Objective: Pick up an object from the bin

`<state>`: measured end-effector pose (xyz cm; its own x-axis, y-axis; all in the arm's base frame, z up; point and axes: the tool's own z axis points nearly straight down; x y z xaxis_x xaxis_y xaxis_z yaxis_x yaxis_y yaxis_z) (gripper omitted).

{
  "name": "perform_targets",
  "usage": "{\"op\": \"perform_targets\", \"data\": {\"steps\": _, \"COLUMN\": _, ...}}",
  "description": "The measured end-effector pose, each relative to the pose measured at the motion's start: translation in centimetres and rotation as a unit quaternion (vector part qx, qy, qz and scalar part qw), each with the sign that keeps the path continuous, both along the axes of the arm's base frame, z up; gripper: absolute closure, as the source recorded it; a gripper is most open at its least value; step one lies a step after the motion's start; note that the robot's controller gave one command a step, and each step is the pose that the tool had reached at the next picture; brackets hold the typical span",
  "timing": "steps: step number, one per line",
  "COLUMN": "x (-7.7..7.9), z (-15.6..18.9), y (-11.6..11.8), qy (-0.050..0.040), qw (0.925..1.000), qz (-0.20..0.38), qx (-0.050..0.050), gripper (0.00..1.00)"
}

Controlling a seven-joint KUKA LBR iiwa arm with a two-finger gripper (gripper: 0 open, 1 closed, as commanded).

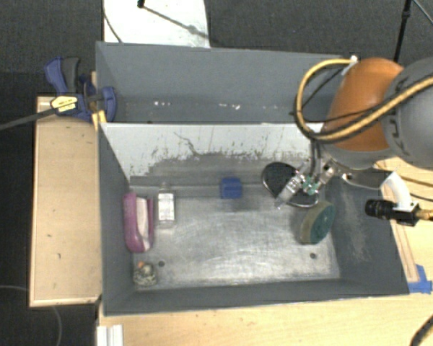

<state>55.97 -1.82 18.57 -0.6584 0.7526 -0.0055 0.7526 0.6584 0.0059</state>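
My gripper [297,190] hangs at the right side of the bin, just over a flat black rounded thing [276,176] lying near the back wall. Its metal fingers point down and to the left; whether they are open or shut is hidden from this angle. Just below the gripper lies a round teal and tan disc-shaped thing [316,223], tilted on its edge. A small blue block [231,188] rests a little to the left, near the back of the floor.
Along the left wall lie a pink and purple oblong thing [138,221], a small white packet [165,208] and a little dark knobbly thing [144,272] in the front left corner. The arm with its orange cover and yellow cables fills the upper right.
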Motion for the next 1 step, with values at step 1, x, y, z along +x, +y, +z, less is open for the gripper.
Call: {"op": "perform_targets", "data": {"steps": 1, "x": 0.03, "z": 0.28, "y": -0.02, "qy": 0.0028, "qw": 1.0000, "qz": 0.004, "qx": 0.000, "gripper": 1.00}}
